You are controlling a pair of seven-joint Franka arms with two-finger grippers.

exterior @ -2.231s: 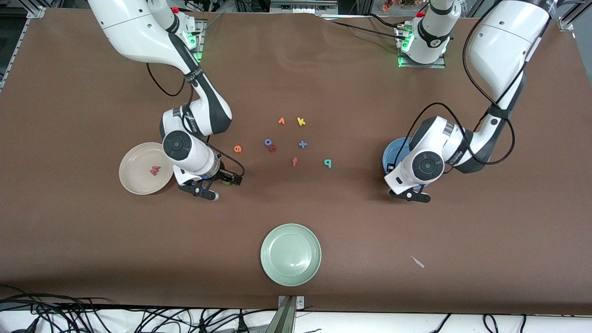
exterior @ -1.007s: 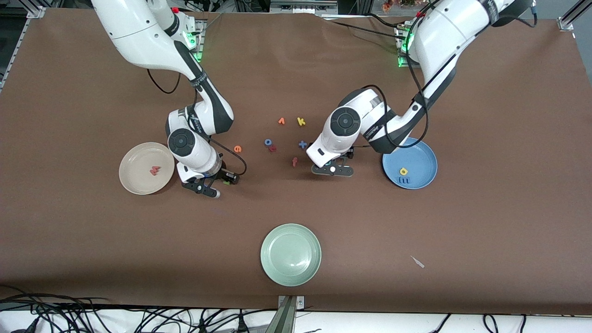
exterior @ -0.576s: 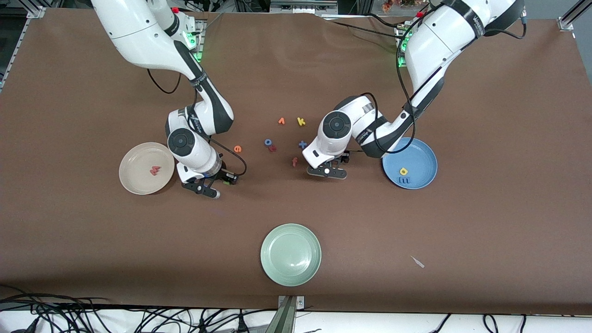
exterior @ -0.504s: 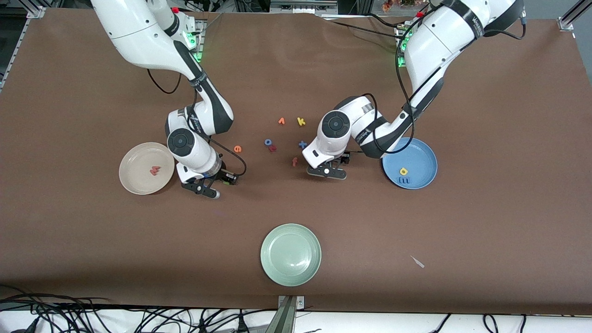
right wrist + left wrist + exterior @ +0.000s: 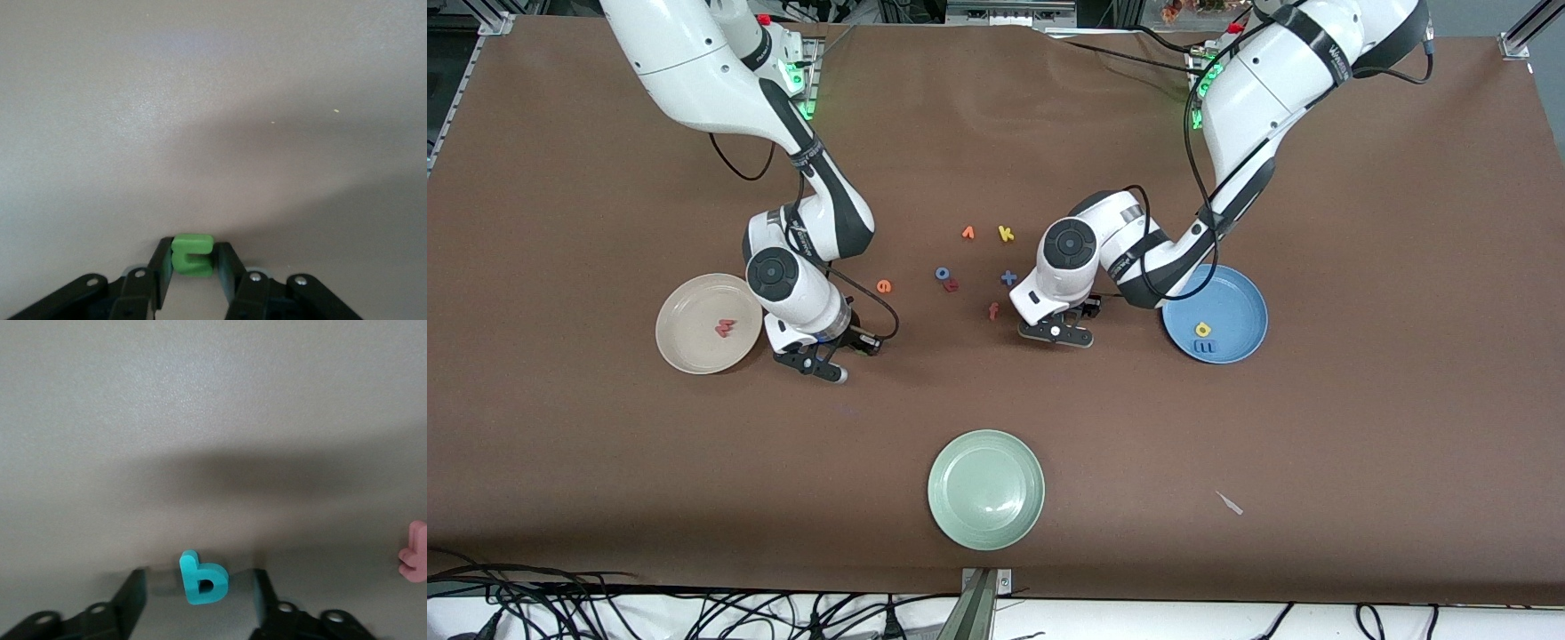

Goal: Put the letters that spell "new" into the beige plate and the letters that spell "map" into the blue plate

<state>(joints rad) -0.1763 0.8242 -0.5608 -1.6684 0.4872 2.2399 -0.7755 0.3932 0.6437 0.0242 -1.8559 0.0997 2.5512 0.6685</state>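
- Three letters already lie in their plates. The red-pink w point(image 5: 725, 328) is in the beige plate point(image 5: 680, 351) toward the right arm's end of the bench point(image 5: 605, 462). The yellow a point(image 5: 1203, 330) and the blue m point(image 5: 1204, 346) are in the blue plate point(image 5: 1240, 298) toward the left arm's end.
- More letters are left, among them the green n point(image 5: 193, 252), the orange e point(image 5: 884, 285) and the teal p point(image 5: 202, 579).
- My right tool point(image 5: 193, 261) is low at the bench, just beside the beige plate. Its fingers press on both sides of the green n, so it is pinching this letter. I judge the n is not yet lifted, but I cannot be sure it has left the bench.
- My left tool point(image 5: 200, 597) is low at the bench between the loose letters and the blue plate. Its fingers are spread, one on each side of the teal p, with a gap on both sides. The p lies flat on the bench and is not gripped.
- The orange e lies alone on the bench, between my right arm and the group of other letters point(image 5: 978, 267) in the middle. Nobody touches it.
- The pale green plate point(image 5: 986, 524), nearest to the front camera, has nothing in it that I can see.
- In the front view my own wrists cover the n and the p; only the wrist views show them.
- In the left wrist view a pink piece point(image 5: 415, 551) is cut off by the edge. I cannot tell which letter it is.
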